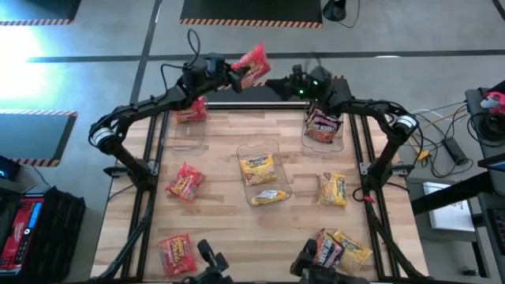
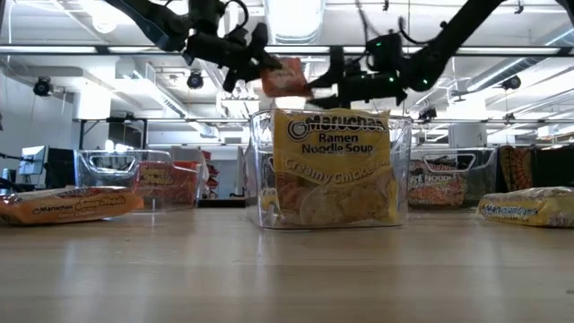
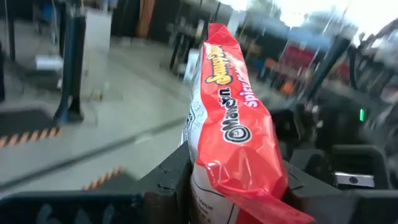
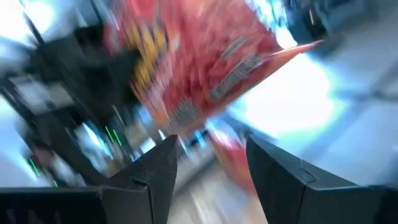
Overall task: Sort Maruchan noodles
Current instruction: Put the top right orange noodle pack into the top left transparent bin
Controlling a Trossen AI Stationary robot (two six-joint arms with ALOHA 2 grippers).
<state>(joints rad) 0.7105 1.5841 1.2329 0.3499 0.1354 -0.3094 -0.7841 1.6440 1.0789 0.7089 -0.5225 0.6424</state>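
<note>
Red crinkly plastic noodle packet point(image 1: 252, 65) clamped by left gripper point(image 1: 230, 75) at twelve o'clock, facing spread-fingered right gripper point(image 1: 278, 82); handover next.

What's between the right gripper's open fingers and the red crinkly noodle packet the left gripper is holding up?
Nothing: the high view shows a bare gap between the right gripper and the red crinkly noodle packet clamped in the left gripper.
</note>
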